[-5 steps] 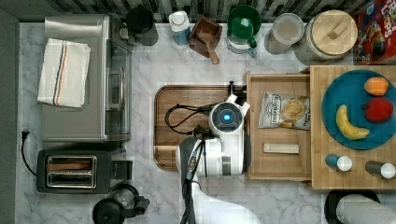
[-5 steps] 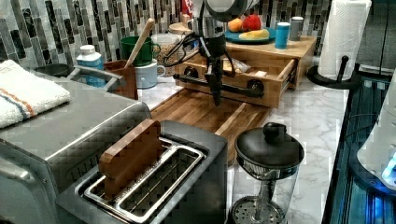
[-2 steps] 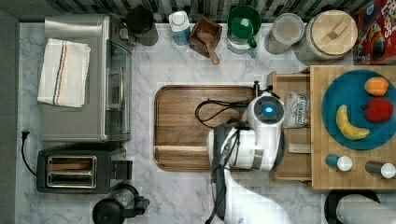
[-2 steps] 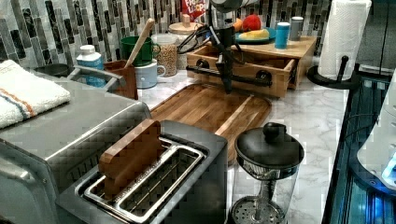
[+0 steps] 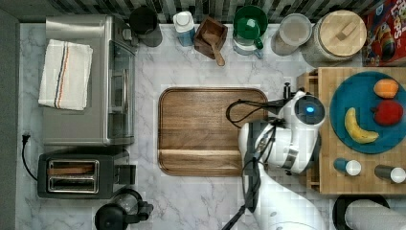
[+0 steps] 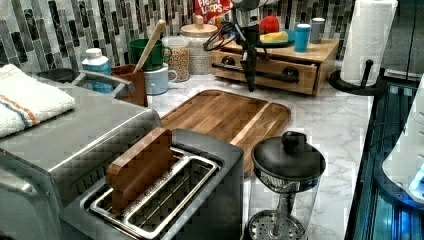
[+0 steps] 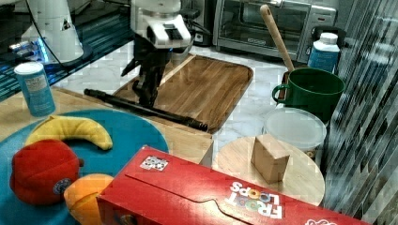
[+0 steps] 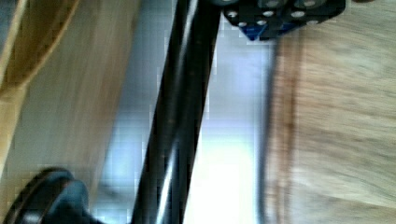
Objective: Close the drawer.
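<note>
The pincer (image 6: 248,80) hung against the black handle bar (image 6: 260,71) of the drawer (image 6: 300,79); its finger spread was not discernible.

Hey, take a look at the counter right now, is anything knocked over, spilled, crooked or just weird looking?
Nothing is spilled or knocked over. One oddity: the toaster holds a small wooden board in its slot, leaning at a tilt. The drawer sits almost flush under the butcher-block top, with the pincer at its black handle bar.
</note>
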